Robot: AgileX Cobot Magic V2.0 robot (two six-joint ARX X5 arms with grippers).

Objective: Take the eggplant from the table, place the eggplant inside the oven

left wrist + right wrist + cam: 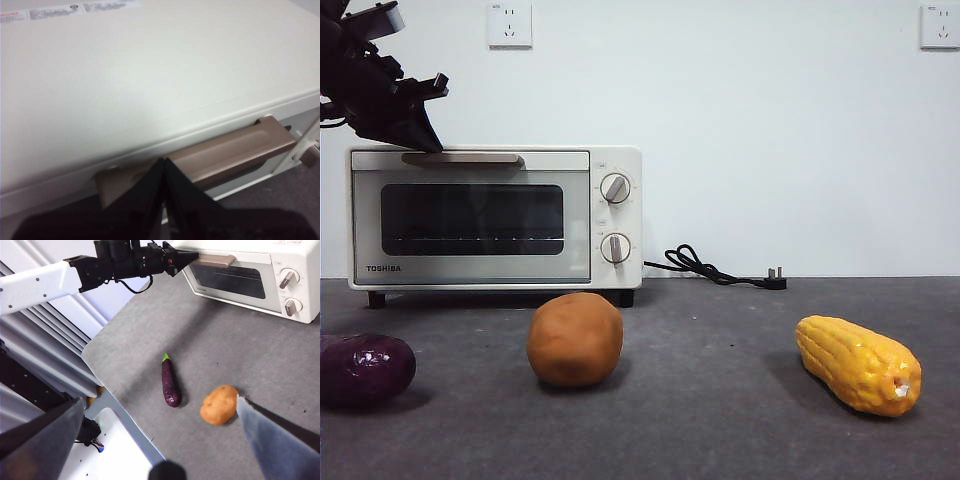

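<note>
The left arm reaches in from high over the bench's edge, stretched out almost level, and its left gripper [432, 140] has its jaws clenched to a single point, resting against one end of the oven's brown bar handle [220, 152]. The tip touches the handle from above and in front; nothing is held between the jaws. The right gripper [160, 440] hangs high above the bench, jaws spread wide and released, looking down on the things below.

The eggplant [170, 381] lies on its side on the bench [250, 355], near the bench's corner and edge, well in front of the oven [495, 215]. It is long and slim, glossy dark purple, with a small green stem end turned toward the oven. Just beside it sits an orange-brown potato [575, 338], apart from it. A yellow corn cob [858, 364] lies farther along the bench. The oven door is closed, its dark glass facing the vegetables.
</note>
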